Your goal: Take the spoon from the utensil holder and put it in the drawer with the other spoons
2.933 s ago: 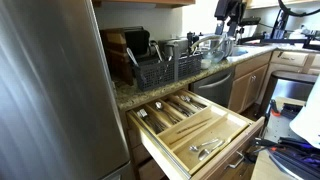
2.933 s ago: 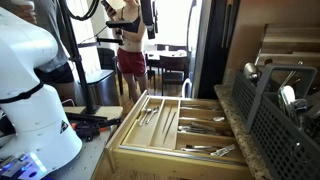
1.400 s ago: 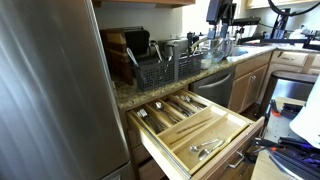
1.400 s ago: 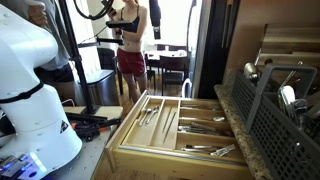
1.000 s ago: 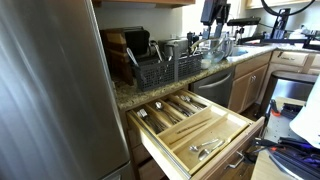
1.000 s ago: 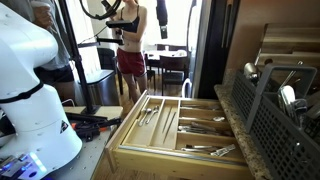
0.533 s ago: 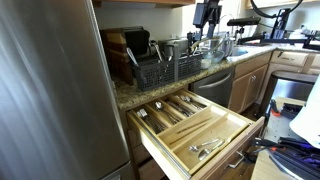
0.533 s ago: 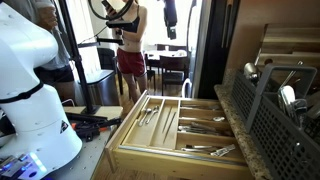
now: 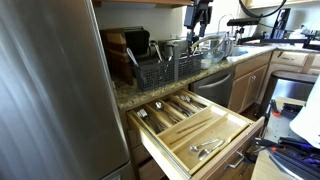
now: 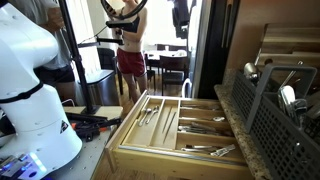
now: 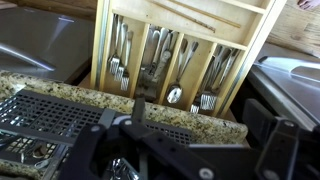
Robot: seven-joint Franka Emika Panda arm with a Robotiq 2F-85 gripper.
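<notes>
The utensil holder (image 9: pixel 155 68) is a black openwork basket on the granite counter, seen close at the right edge in an exterior view (image 10: pixel 283 118) and at lower left in the wrist view (image 11: pixel 45 120). A pale rounded utensil end (image 10: pixel 287 96) that may be the spoon sticks up inside it. Below the counter the drawer (image 9: pixel 232 133) (image 10: pixel 125 128) stands pulled out, its wooden dividers holding cutlery. The other spoons (image 11: pixel 178 82) lie in a middle compartment. My gripper (image 9: pixel 200 18) (image 10: pixel 181 16) hangs high above the counter, open and empty, with its fingers (image 11: pixel 268 140) spread wide.
A stainless fridge (image 9: pixel 50 90) fills the left side. Glass bowls (image 9: pixel 215 45) stand on the counter beyond the basket, above a dishwasher (image 9: pixel 212 82). The white robot base (image 10: pixel 30 90) stands beside the drawer, and a person (image 10: pixel 128 45) stands behind it.
The arm has swept sideways high above the counter, from over the glass bowls toward the basket. The jaws stayed open, and the drawer and basket have not moved.
</notes>
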